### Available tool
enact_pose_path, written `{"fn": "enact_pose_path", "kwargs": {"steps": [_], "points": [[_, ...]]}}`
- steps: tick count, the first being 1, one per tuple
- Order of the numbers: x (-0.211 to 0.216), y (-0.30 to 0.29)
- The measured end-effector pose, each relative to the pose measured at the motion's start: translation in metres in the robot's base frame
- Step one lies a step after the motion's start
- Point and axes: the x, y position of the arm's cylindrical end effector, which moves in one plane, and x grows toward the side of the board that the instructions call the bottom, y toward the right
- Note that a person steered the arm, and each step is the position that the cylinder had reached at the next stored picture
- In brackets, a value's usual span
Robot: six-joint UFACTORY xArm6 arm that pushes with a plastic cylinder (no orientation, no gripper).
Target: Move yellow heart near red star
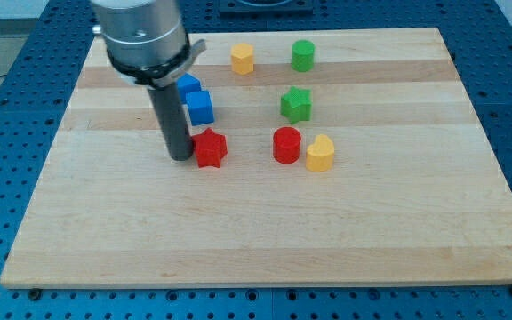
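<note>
The yellow heart [320,153] lies right of centre on the wooden board, just right of a red cylinder [286,145]. The red star [210,148] lies left of centre, about 125 pixels to the heart's left. My tip [181,157] stands on the board right beside the red star's left side, far from the yellow heart. The red cylinder lies between the star and the heart.
A blue cube [200,108] and another blue block [187,87], partly hidden by the rod, lie above the star. A green star [296,104], a green cylinder [303,55] and a yellow hexagon [242,59] lie toward the view's top.
</note>
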Motion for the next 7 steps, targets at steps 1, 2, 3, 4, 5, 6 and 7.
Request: {"fn": "enact_pose_path", "kwargs": {"steps": [1, 2, 3, 4, 5, 6, 7], "points": [[0.000, 0.020], [0.011, 0.017], [0.077, -0.001], [0.081, 0.121], [0.050, 0.225], [0.017, 0.224], [0.018, 0.184]]}}
